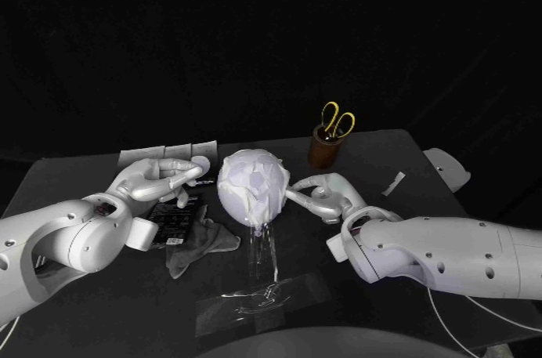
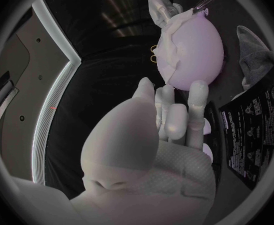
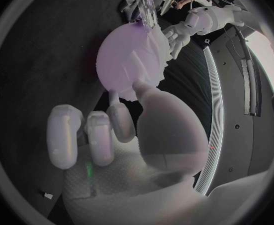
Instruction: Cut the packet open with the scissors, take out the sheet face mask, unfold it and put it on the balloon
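**Mask on, being settled**

Last step, I judge: the mask already drapes the balloon. The right hand pinches the mask's edge at the balloon's side. The left hand curls just beside the balloon, and I cannot tell whether it grasps anything. Next calls for gentle, even tugs. The packet lies near the balloon and the scissors stand behind it; neither obstructs.

The table is viewed from above by the head camera, from farther off. Each wrist camera is set close behind its own hand, the left hand and the right hand, facing along the fingers. The balloon just beyond both hands is shared by all three views.
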Available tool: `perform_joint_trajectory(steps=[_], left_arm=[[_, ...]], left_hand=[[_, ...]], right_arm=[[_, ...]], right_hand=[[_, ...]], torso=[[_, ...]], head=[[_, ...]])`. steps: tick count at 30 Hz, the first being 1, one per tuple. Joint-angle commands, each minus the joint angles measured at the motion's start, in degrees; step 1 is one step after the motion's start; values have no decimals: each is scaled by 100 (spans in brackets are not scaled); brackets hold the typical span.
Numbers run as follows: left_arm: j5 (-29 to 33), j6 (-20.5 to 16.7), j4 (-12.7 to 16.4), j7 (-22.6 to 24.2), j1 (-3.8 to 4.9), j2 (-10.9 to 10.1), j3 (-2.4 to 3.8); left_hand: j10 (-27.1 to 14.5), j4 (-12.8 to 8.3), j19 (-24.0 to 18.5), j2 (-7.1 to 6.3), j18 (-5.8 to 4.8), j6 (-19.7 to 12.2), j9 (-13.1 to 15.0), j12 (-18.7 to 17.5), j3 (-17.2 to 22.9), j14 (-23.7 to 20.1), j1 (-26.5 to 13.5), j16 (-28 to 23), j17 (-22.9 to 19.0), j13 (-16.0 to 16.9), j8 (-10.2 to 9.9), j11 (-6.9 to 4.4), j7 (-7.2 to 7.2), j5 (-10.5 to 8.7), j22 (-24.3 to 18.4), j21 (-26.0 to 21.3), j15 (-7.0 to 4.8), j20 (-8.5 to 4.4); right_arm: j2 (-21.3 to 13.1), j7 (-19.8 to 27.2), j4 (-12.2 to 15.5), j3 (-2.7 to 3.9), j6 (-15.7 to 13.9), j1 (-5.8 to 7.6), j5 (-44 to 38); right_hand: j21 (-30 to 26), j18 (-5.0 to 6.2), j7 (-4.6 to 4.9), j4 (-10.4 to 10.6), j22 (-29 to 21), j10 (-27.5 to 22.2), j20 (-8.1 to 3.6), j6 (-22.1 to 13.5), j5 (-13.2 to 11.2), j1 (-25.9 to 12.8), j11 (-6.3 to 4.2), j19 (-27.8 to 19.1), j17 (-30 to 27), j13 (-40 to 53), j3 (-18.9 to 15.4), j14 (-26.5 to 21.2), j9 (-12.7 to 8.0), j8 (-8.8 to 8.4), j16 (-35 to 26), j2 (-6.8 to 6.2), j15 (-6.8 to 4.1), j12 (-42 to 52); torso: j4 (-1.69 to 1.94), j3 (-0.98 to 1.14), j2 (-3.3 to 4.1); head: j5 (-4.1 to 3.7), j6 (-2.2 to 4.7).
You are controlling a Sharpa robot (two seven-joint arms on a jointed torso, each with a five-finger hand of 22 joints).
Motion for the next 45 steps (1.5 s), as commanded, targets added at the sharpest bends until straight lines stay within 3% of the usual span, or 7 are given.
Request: perform_joint_trajectory(steps=[1, 9, 13, 18, 26, 36, 45], left_arm=[[-32, 49, 12, 19, 1, 1, 3], [-33, 52, 12, 7, 1, -2, 2], [-33, 55, 13, 2, 0, -6, 2], [-33, 60, 14, -2, 0, -10, 2], [-33, 67, 1, -9, -3, -6, 0], [-33, 72, -4, -17, -15, -2, -3], [-33, 75, -6, -20, -17, -3, -4]], left_hand=[[-37, -6, 51, -5, -18, -27, 9, 27, -38, 20, 57, 18, 5, 9, -30, 13, -10, 20, 8, 29, -5, 3], [-42, -9, 42, -3, -16, -27, 10, 26, -37, 20, 66, 17, 7, 11, -29, 13, -10, 20, -3, 25, -5, 3], [-47, -13, 47, 7, -18, -27, 12, 27, -30, 21, 87, 17, 14, 14, -28, 12, -11, 21, 9, 33, -4, 4], [-48, -14, 45, 10, -17, -27, 12, 27, -28, 23, 93, 17, 18, 15, -28, 12, -11, 20, 8, 33, -4, 4], [-55, -16, 43, 23, -17, -27, 14, 27, -19, 22, 119, 16, 22, 19, -26, 12, -10, 20, 11, 37, -3, 5], [-58, -17, 39, 29, -17, -27, 15, 28, -15, 24, 133, 15, 29, 22, -25, 12, -10, 20, 9, 38, -3, 5], [-59, -18, 43, 30, -18, -28, 15, 28, -14, 26, 141, 15, 35, 23, -25, 12, -10, 20, 17, 43, -3, 5]], right_arm=[[31, 109, -50, 3, 289, -4, -27], [108, 231, -120, 4, 359, -3, 130], [124, 393, -95, 4, 280, -3, 253], [126, 626, -50, 5, 84, -4, 430], [119, 814, -17, 8, -179, -4, 590], [131, 811, 2, 14, -239, -4, 625], [132, 737, 21, 14, -188, -4, 525]], right_hand=[[-25, 71, 14, 1, 1181, -9, 55, -52, -6, 76, 45, 70, 1506, 550, -67, 598, -30, -50, 35, 5, 49, -28], [-26, 73, 52, -32, 1183, 5, 97, -94, -6, 286, 80, 68, 1506, 595, -191, 598, -93, -145, 35, 50, 85, 53], [28, 62, 43, -98, 1200, 60, 108, 16, -4, 476, 75, 96, 1506, 669, -192, 598, -106, -132, 35, 146, 84, 190], [198, 25, -4, -167, 1254, 160, 94, 257, -5, 664, 34, 187, 1506, 783, -145, 598, -116, -73, 35, 291, 53, 403], [331, -4, -179, -321, 1295, 277, 5, 742, -7, 925, -112, 258, 1506, 920, -30, 598, -119, 81, 35, 432, -62, 652], [323, -2, -200, -322, 1292, 279, -27, 793, -9, 891, -136, 254, 1506, 920, -65, 598, -135, 86, 35, 391, -90, 654], [284, 6, -185, -302, 1279, 250, -44, 763, -9, 807, -128, 233, 1506, 886, -169, 598, -175, 41, 35, 267, -93, 593]], torso=[[5, 0, 3], [3, 0, -1], [3, -1, 2], [0, 0, 2], [-1, 1, 1], [3, -3, 0], [3, -4, -3]], head=[[-2, -8], [3, -18], [9, -18], [10, -16], [1, -23], [-8, -37], [-13, -46]])
